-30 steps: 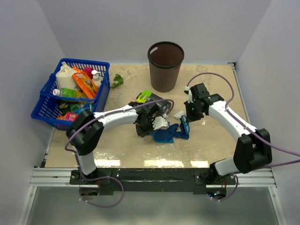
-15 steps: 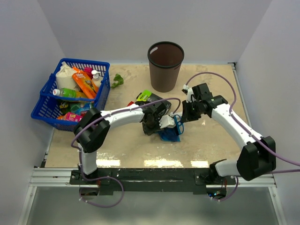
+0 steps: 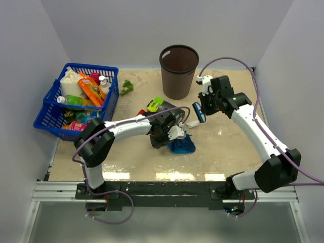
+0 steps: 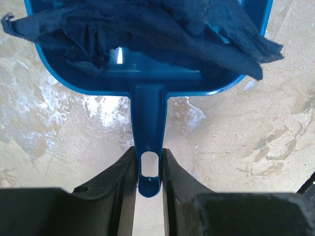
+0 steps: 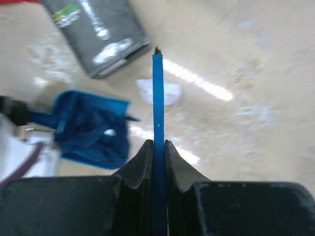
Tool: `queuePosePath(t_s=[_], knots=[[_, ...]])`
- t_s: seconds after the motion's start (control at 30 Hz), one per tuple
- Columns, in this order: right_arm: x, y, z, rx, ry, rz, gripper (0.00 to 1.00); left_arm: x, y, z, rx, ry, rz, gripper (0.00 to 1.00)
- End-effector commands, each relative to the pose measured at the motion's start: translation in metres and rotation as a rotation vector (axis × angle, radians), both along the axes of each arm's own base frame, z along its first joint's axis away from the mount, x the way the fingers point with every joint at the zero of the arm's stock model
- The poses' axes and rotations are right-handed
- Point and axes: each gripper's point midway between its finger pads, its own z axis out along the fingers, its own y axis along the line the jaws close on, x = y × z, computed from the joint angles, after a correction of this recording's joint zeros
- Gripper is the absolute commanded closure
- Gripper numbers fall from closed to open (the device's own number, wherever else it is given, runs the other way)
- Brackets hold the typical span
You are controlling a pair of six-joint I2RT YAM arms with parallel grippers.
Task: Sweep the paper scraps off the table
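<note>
My left gripper (image 3: 170, 133) (image 4: 148, 158) is shut on the handle of the blue plastic dustpan (image 3: 182, 146) (image 4: 149, 105), which rests on the sandy table (image 3: 228, 147). A dark blue paper scrap (image 4: 147, 29) lies in the pan. My right gripper (image 3: 206, 107) (image 5: 158, 146) is shut on a thin blue sweeping tool (image 3: 198, 112) (image 5: 157, 93), held above the table, right of and behind the pan. A white paper scrap (image 3: 192, 123) (image 5: 165, 92) lies on the table beyond the tool's tip. A green scrap (image 3: 126, 87) lies by the basket.
A black-and-lime box (image 3: 161, 107) (image 5: 96, 34) lies just behind the left wrist. A brown waste bin (image 3: 178, 71) stands at the back centre. A blue basket (image 3: 76, 119) of bottles and packets sits at the left. The metal front rail (image 3: 162, 190) runs along the near edge.
My right gripper has lifted the blue tool up and back, away from the dustpan. My left gripper still holds the dustpan about where it was.
</note>
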Motion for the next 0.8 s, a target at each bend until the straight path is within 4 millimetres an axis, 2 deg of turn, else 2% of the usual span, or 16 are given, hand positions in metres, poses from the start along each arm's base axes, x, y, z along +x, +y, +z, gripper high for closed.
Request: queuePosePath(t_s=[0.0,0.07,0.1,0.13,0.17,0.2,0.3,0.47,0.57,0.63,0.77], knots=[[0.044,-0.037,0.000,-0.337,-0.160,0.101,1.00,0.000,0.001,0.015,-0.041,-0.017,0.048,1.00],[0.054,-0.048,-0.009,-0.479,-0.194,0.215,1.00,0.002,0.006,0.016,-0.032,-0.025,0.054,1.00],[0.052,-0.052,-0.021,-0.521,-0.186,0.260,1.00,0.003,0.007,0.017,-0.032,-0.030,0.058,1.00],[0.059,-0.052,-0.018,-0.570,-0.237,0.325,1.00,0.003,0.009,0.016,-0.031,-0.028,0.064,1.00],[0.060,-0.052,-0.020,-0.592,-0.253,0.359,1.00,0.002,0.011,0.016,-0.028,-0.027,0.066,1.00],[0.056,-0.055,-0.031,-0.621,-0.243,0.398,1.00,0.002,0.012,0.015,-0.027,-0.026,0.069,1.00],[0.056,-0.048,-0.036,-0.639,-0.272,0.508,1.00,0.002,0.016,0.012,-0.017,-0.020,0.076,1.00],[0.036,-0.029,-0.050,-0.574,-0.225,0.646,1.00,0.001,0.018,0.006,-0.006,-0.006,0.086,1.00],[0.018,-0.008,-0.061,-0.543,-0.206,0.711,1.00,0.002,0.018,0.005,-0.016,-0.007,0.100,1.00],[0.007,-0.003,-0.070,-0.519,-0.178,0.721,1.00,0.002,0.019,0.004,-0.031,-0.004,0.104,1.00],[-0.004,0.004,-0.069,-0.462,-0.167,0.704,1.00,-0.001,0.023,0.000,-0.054,-0.006,0.099,1.00]])
